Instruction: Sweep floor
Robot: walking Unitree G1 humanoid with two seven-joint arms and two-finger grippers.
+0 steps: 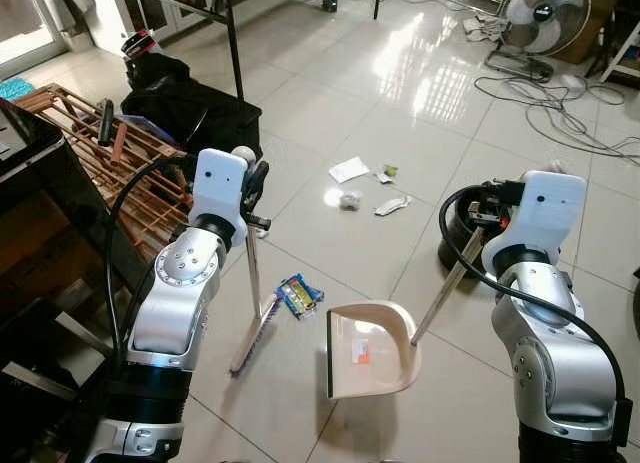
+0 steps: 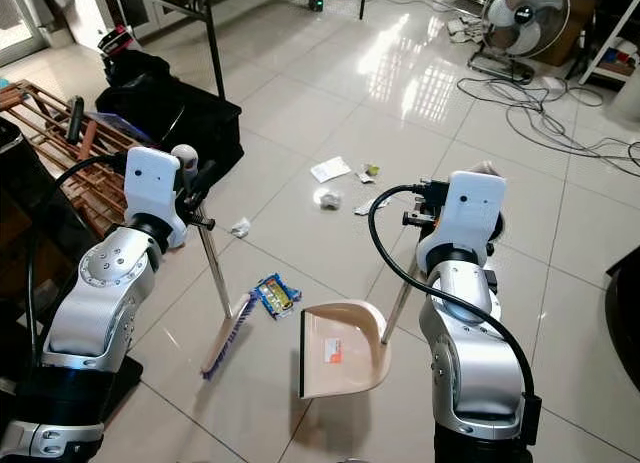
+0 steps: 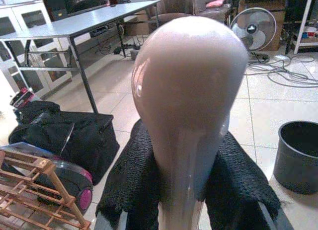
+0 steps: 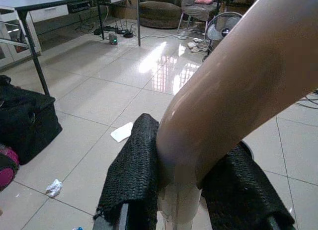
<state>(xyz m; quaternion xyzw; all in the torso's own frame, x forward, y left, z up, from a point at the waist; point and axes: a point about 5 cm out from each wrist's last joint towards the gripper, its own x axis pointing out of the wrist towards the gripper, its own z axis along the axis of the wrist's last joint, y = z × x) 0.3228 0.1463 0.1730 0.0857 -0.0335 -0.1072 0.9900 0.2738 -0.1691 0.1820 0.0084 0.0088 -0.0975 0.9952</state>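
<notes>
My left gripper (image 1: 254, 186) is shut on the top of a broom handle (image 3: 189, 106) with a rounded pale knob. The metal shaft runs down to the brush head (image 1: 254, 335), which rests on the tiles. My right gripper (image 4: 185, 190) is shut on the beige handle of a dustpan (image 1: 366, 349); the pan sits on the floor between my arms, its mouth towards the brush. A blue and yellow wrapper (image 1: 299, 294) lies between brush and pan. Farther out lie a white paper (image 1: 349, 169), a crumpled scrap (image 1: 350, 199) and a small wrapper (image 1: 392, 205).
A black bag (image 1: 190, 108) and a wooden rack (image 1: 120, 153) stand at my left, with a table leg (image 1: 235, 43) behind. A black bin (image 1: 462, 233) sits by my right arm. A floor fan (image 1: 545, 18) and loose cables (image 1: 560, 103) occupy the far right.
</notes>
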